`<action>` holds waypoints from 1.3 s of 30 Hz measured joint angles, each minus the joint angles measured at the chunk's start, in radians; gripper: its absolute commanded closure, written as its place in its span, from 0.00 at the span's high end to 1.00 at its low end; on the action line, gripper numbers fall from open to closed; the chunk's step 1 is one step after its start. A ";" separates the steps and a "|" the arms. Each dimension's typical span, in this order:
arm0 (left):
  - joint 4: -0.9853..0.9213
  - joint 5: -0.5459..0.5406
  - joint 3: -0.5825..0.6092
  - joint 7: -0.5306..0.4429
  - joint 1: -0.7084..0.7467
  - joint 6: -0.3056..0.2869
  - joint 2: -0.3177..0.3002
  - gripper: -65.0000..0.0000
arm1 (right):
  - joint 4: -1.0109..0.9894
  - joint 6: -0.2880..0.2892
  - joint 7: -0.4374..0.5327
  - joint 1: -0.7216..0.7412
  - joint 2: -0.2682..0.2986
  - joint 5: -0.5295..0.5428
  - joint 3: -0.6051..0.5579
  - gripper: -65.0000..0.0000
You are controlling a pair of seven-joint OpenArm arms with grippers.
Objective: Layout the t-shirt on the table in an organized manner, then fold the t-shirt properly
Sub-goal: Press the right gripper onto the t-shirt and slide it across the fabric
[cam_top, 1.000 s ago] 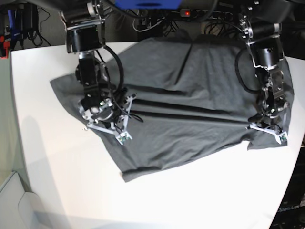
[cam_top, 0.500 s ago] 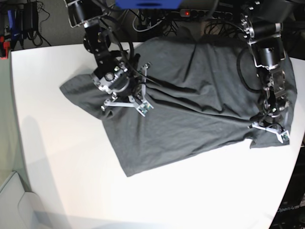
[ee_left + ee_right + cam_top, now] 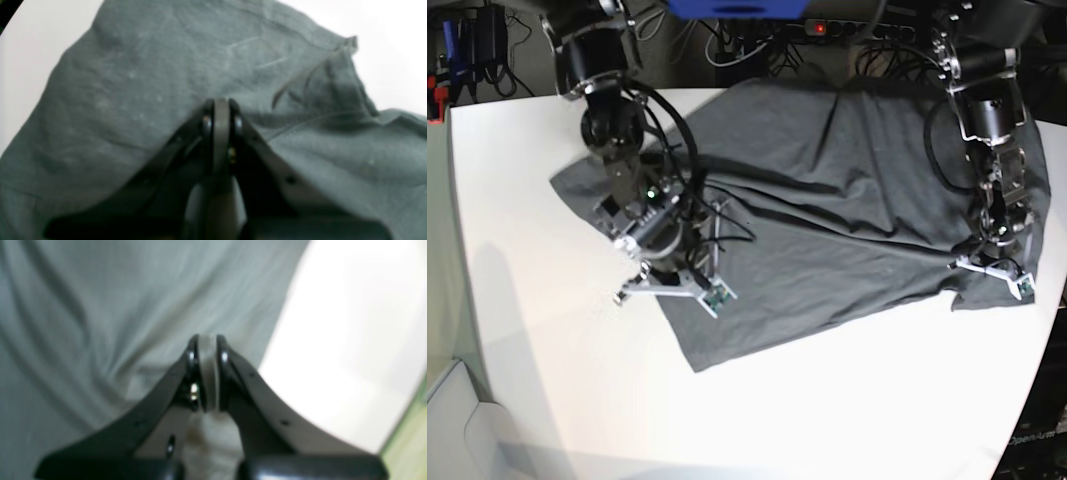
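The t-shirt [image 3: 827, 200] lies spread but wrinkly across the far half of the table [image 3: 847, 400], one part reaching its right edge. The left gripper [image 3: 995, 268] pinches that part tight, probably to pull it flat. The right gripper [image 3: 672, 288] is moving empty above the cloth near the table's left edge. One shirt, two grippers.

T-shirt [image 3: 827, 190]: dark charcoal-grey, spread across far half of table [image 3: 827, 410], mostly flat but uneven. Long diagonal creases run across middle. Left edge bunched, pulled inward; lower left corner points toward front. Right corner lies crumpled near table's right edge. Far edge reaches table's back rim. Table: white, smooth, matte.
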 measured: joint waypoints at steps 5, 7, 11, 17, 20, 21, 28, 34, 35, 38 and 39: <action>0.000 0.000 0.001 0.000 0.000 0.001 -0.002 0.00 | -0.203 0.002 -0.005 0.120 -0.046 0.002 -0.002 0.00; 0.000 0.001 0.002 0.003 0.000 0.000 -0.002 0.00 | -0.334 0.005 0.042 0.186 -0.075 0.000 -0.002 0.00; 0.000 0.000 0.002 0.000 0.000 0.000 -0.003 0.00 | -0.578 0.001 0.147 0.264 -0.116 0.000 0.000 0.00; 0.000 0.001 0.001 0.002 0.001 0.000 -0.003 0.00 | -0.786 -0.003 0.294 0.321 -0.124 -0.003 0.003 0.00; 0.000 0.000 0.001 0.003 0.000 0.000 -0.003 0.00 | -0.848 -0.008 0.367 0.343 -0.124 0.000 0.003 0.00; 0.000 0.000 0.001 0.004 0.000 0.000 -0.003 0.00 | -0.871 -0.008 0.393 0.354 -0.124 0.001 0.003 0.00; -0.021 0.000 0.002 0.025 -0.036 0.006 -0.003 0.00 | -1.055 -0.028 0.529 0.454 -0.124 0.019 0.002 0.00; -0.021 0.000 0.003 0.032 -0.079 0.008 0.003 0.00 | -1.141 -0.190 0.623 0.497 -0.094 0.019 -0.001 0.00; -0.021 0.000 0.002 0.032 -0.088 0.010 0.003 0.00 | -1.141 -0.203 0.632 0.497 -0.083 0.018 0.000 0.00; -0.025 0.000 0.001 0.035 -0.135 0.016 0.000 0.00 | -1.143 -0.265 0.633 0.502 -0.060 0.008 0.000 0.00; -0.025 0.002 0.001 0.032 -0.156 0.016 0.002 0.00 | -1.143 -0.279 0.641 0.502 -0.052 0.003 0.000 0.00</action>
